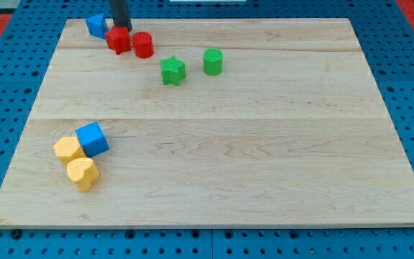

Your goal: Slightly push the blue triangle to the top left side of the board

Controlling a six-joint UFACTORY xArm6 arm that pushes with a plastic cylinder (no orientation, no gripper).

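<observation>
The blue triangle (95,26) lies at the board's top left, near the top edge. My tip (121,28) comes down from the view's top, just right of the blue triangle and right behind the red star (118,39). I cannot tell whether the tip touches either block. A red cylinder (143,44) stands right of the red star.
A green star (172,70) and a green cylinder (213,62) sit in the upper middle. At lower left a blue cube (93,139) touches a yellow pentagon-like block (68,150), with a yellow heart (82,173) below. The wooden board (264,158) ends on a blue pegboard surround.
</observation>
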